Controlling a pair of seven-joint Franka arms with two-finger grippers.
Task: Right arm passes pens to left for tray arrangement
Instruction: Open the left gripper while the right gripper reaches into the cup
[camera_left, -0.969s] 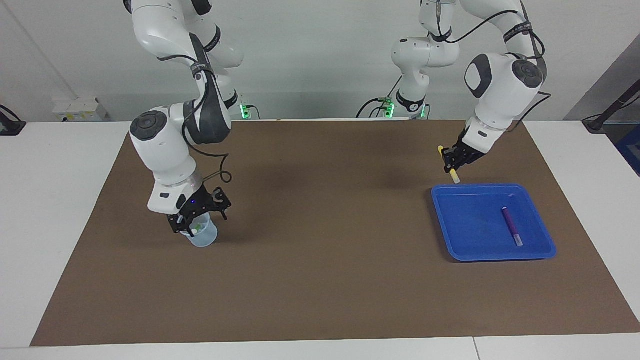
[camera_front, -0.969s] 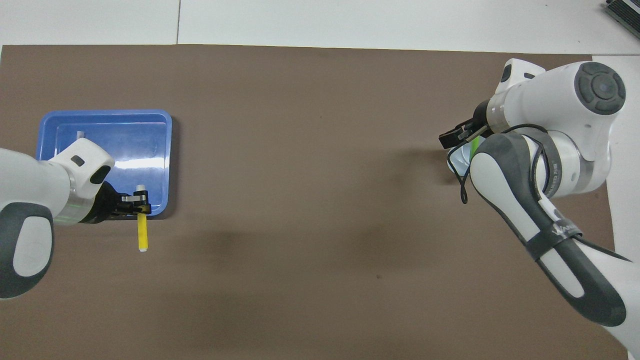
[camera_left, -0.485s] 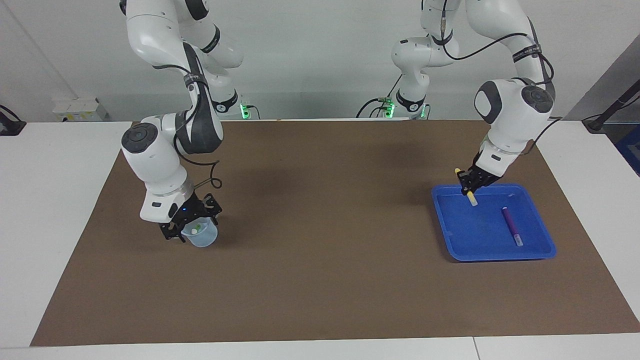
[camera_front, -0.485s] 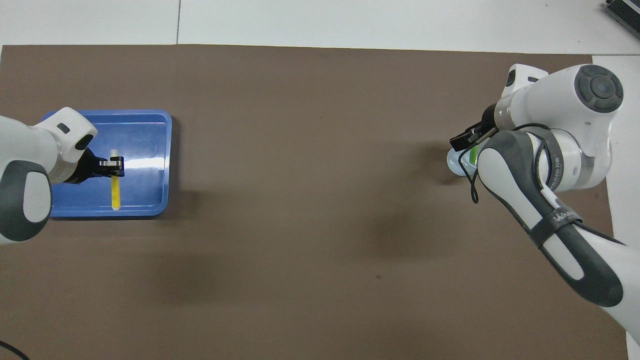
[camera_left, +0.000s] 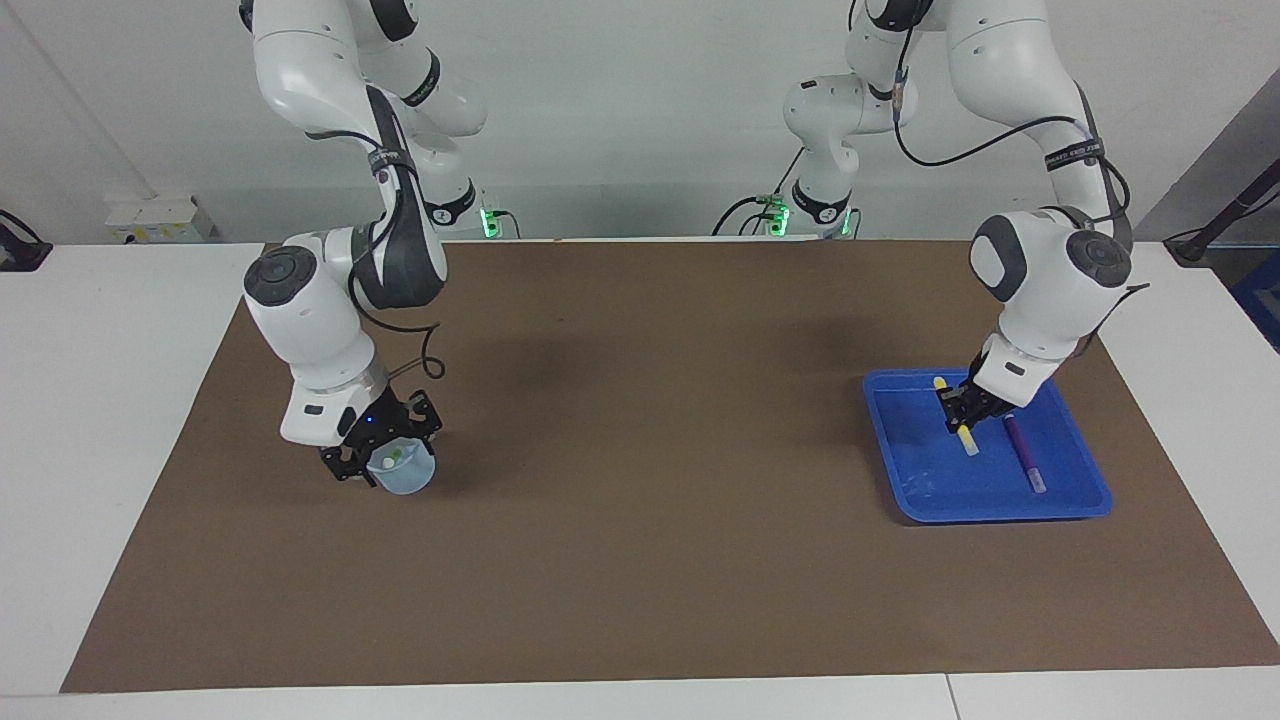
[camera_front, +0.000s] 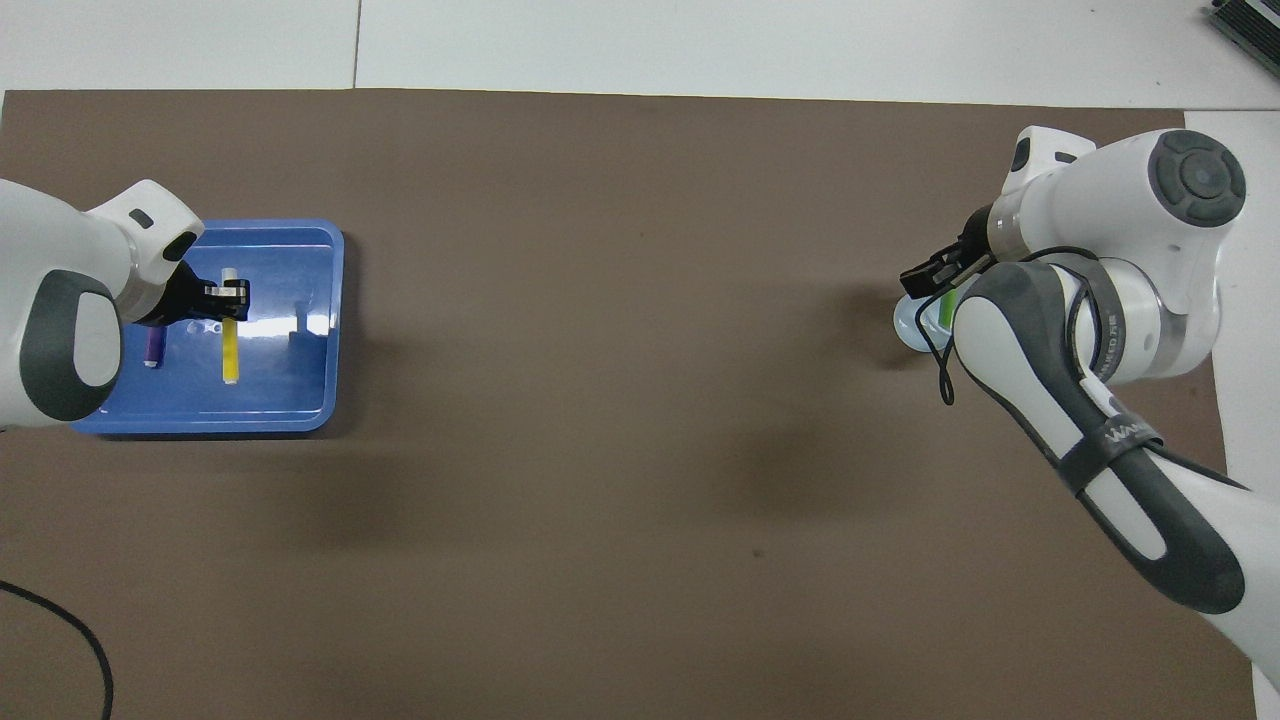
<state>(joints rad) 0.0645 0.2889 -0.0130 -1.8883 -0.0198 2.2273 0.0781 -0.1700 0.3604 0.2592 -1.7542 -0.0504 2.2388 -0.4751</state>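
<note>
The blue tray (camera_left: 1000, 513) (camera_front: 300, 400) lies toward the left arm's end of the table. A purple pen (camera_left: 1022, 450) (camera_front: 152, 347) lies flat in it. My left gripper (camera_left: 962, 412) (camera_front: 232, 300) is a little above the tray, shut on the yellow pen (camera_left: 967, 441) (camera_front: 229, 350). That pen is tilted, its whitish end still well above the tray floor, near the purple pen. My right gripper (camera_left: 385, 452) (camera_front: 935, 280) is down at the mouth of a translucent cup (camera_left: 405, 482) (camera_front: 908, 325) with the green pen (camera_left: 396, 458) (camera_front: 945, 302) standing in it.
A brown mat (camera_left: 640, 560) covers the table's middle, with white table (camera_left: 100, 400) at both ends. A black cable (camera_front: 70, 625) curls in at the mat's corner nearest the left arm's base.
The left gripper carried the yellow pen from over the tray's rim nearest the robots down to a little above the tray, near the purple pen. The right gripper sank to the cup's mouth and has stayed there.
</note>
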